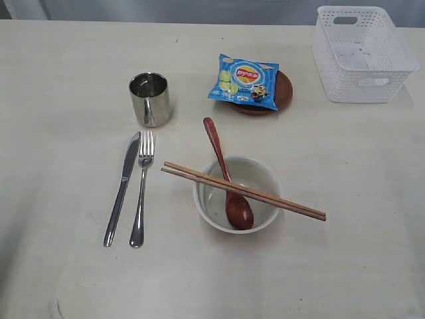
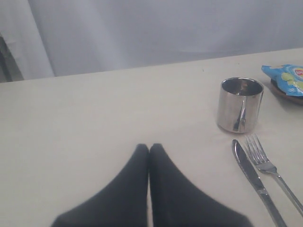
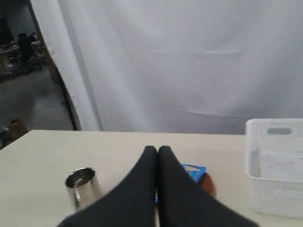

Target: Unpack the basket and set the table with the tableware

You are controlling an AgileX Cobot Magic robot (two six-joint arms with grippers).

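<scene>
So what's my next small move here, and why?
Probably none; I'd park. The left gripper and right gripper are shut and empty, the basket looks empty, and cup, knife, fork, bowl, spoon, chopsticks and plate already lie on the table.

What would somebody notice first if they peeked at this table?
The bright blue snack bag pops out first, lying on the dark brown plate toward the far side of the table. Next comes the white bowl nearer the camera, with a reddish-brown spoon resting in it and chopsticks laid across its rim. The white basket sits empty in the far right corner.
</scene>
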